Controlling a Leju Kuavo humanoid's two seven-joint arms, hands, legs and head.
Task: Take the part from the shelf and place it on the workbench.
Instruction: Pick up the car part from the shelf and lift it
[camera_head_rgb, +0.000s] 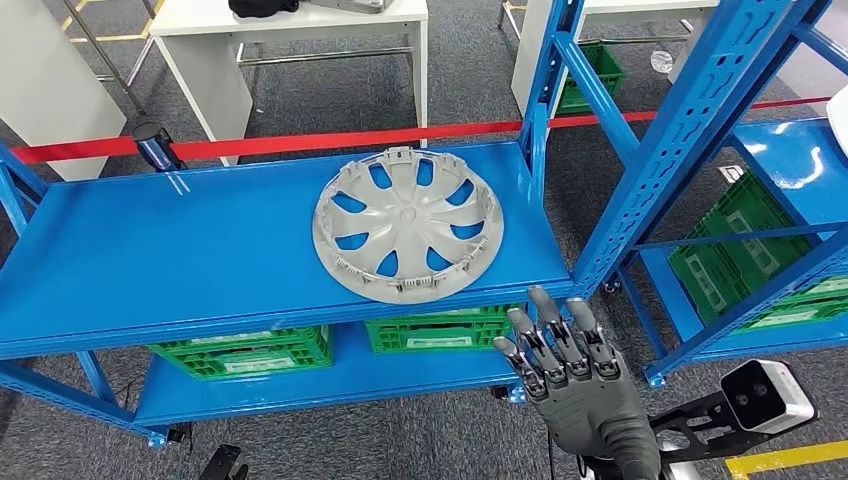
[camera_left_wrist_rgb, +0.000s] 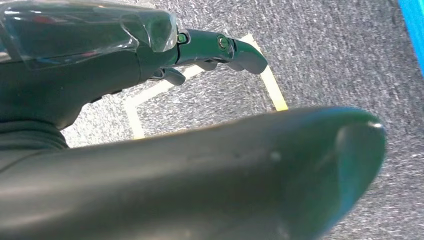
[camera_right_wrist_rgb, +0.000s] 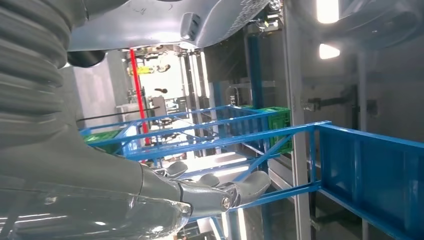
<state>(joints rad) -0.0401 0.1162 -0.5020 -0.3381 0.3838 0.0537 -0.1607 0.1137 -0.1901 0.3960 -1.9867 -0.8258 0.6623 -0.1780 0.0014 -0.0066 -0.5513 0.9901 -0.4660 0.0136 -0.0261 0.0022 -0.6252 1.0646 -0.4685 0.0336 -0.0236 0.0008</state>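
Note:
The part is a silver-grey wheel cover (camera_head_rgb: 408, 225) lying flat on the top deck of the blue shelf (camera_head_rgb: 180, 260), near its right end and front edge. My right hand (camera_head_rgb: 570, 375) is raised in front of the shelf, below and to the right of the wheel cover, not touching it. Its fingers are stretched out and apart, and it holds nothing. In the right wrist view the same hand (camera_right_wrist_rgb: 215, 192) points toward blue rack frames. My left hand (camera_left_wrist_rgb: 190, 175) hangs over grey carpet with fingers extended and nothing in it.
Green crates (camera_head_rgb: 245, 350) (camera_head_rgb: 440, 328) sit on the lower deck under the wheel cover. A second blue rack (camera_head_rgb: 690, 130) with more green crates (camera_head_rgb: 750, 250) stands close on the right. A red barrier strip (camera_head_rgb: 300, 142) and white tables (camera_head_rgb: 290, 30) lie behind the shelf.

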